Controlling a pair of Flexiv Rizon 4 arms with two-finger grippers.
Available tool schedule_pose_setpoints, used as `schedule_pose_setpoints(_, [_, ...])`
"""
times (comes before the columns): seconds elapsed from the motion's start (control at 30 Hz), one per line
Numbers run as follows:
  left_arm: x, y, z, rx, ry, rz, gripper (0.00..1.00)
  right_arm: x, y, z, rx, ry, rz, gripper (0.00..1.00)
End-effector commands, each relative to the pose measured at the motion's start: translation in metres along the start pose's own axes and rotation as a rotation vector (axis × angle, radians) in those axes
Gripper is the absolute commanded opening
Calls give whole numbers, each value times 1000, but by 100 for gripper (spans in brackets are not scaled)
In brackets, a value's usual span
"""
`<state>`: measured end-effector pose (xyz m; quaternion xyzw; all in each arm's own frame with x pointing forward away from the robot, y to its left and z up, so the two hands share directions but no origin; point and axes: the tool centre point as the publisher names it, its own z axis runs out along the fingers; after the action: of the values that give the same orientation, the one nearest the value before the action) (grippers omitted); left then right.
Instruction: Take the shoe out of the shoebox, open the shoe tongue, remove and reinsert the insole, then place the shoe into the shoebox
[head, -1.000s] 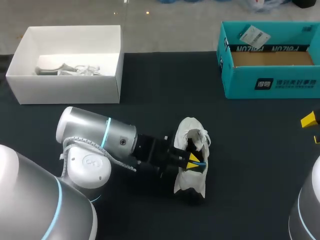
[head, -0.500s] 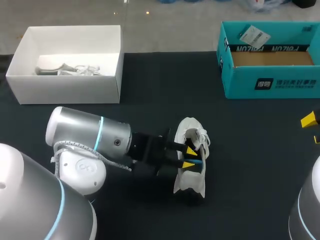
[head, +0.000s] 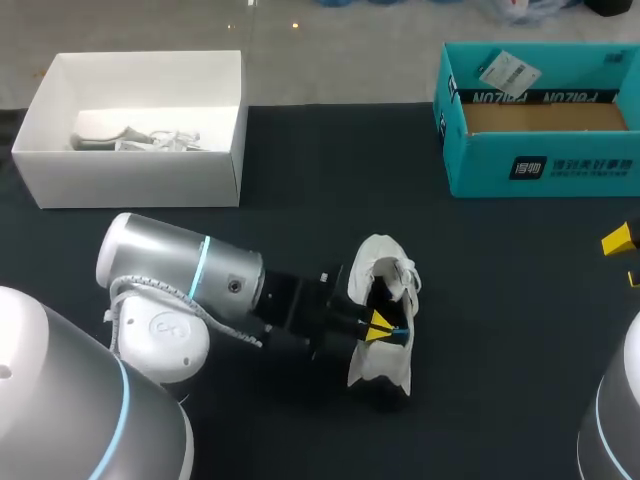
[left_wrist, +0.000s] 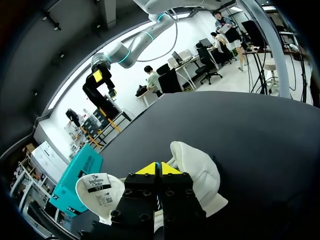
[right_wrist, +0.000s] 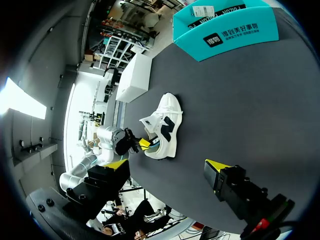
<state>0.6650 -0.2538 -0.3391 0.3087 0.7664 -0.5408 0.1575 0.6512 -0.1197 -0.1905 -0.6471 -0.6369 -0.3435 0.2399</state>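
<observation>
- Showing the shoe (head: 385, 268) out on the dark table (head: 500, 350), near middle, well apart from the teal shoebox (head: 540, 165) at far right.
- Reaching into its mouth from the left with the left gripper (head: 380, 325), tips pinched together on a thin blue edge, likely the insole (head: 398, 331).
- Judging from that: take-out done, tongue seemingly open, insole removal in hand; reinsertion and boxing left.
- Parking the right gripper (right_wrist: 166, 166) near right, fingers spread, empty.
- Revealing the shoe's dark side panel only in the right wrist view, and the contents of the white box (head: 130, 170) only from the head view.
</observation>
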Motion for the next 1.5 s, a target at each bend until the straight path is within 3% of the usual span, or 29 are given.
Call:
schedule_pose_setpoints(0.03, [-4, 5, 16, 18, 7, -19, 0, 0, -2, 0, -2, -3, 1, 100])
schedule_pose_setpoints(0.23, [-3, 3, 12, 14, -1, -29, 0, 0, -2, 0, -2, -3, 1, 100])
schedule_pose_setpoints(0.33, [-6, -3, 3, 12, -27, -18, 52, 0, -2, 0, -2, -3, 1, 100])
schedule_pose_setpoints(0.37, [-7, -5, 0, 5, -29, -15, 64, 0, -2, 0, -2, -3, 1, 100])
schedule_pose_setpoints(0.43, [-9, -8, -5, -4, -36, -4, 73, 0, -2, 0, -2, -3, 1, 100])
schedule_pose_setpoints(0.5, [-11, -9, -9, -11, -39, 2, 69, 0, -2, 0, -2, -3, 1, 100])
schedule_pose_setpoints(0.57, [-12, -9, -12, -15, -46, 5, 49, 0, -2, 0, -2, -3, 1, 100])
schedule_pose_setpoints(0.63, [-12, -7, -13, -26, -42, 4, 42, 0, -2, 0, -2, -3, 1, 100])
schedule_pose_setpoints(0.7, [-12, -6, -13, -27, -41, 3, 27, 0, -2, 0, -2, -3, 1, 100])
schedule_pose_setpoints(0.77, [-11, -5, -12, -25, -38, 1, 0, 0, -2, 0, -2, -3, 1, 100])
schedule_pose_setpoints(1.1, [-6, -4, 0, 9, -18, -15, 0, 0, -2, 0, -2, -3, 1, 100])
schedule_pose_setpoints(1.27, [-15, -11, -17, 16, -18, -19, 0, 0, -2, 0, -2, -3, 1, 100])
schedule_pose_setpoints(1.37, [-17, -12, -32, 12, 73, -16, 0, 0, -2, 0, -2, -3, 1, 100])
schedule_pose_setpoints(1.5, [-13, -18, -41, 29, 328, 66, 0, 0, -2, 0, -2, -3, 1, 100])
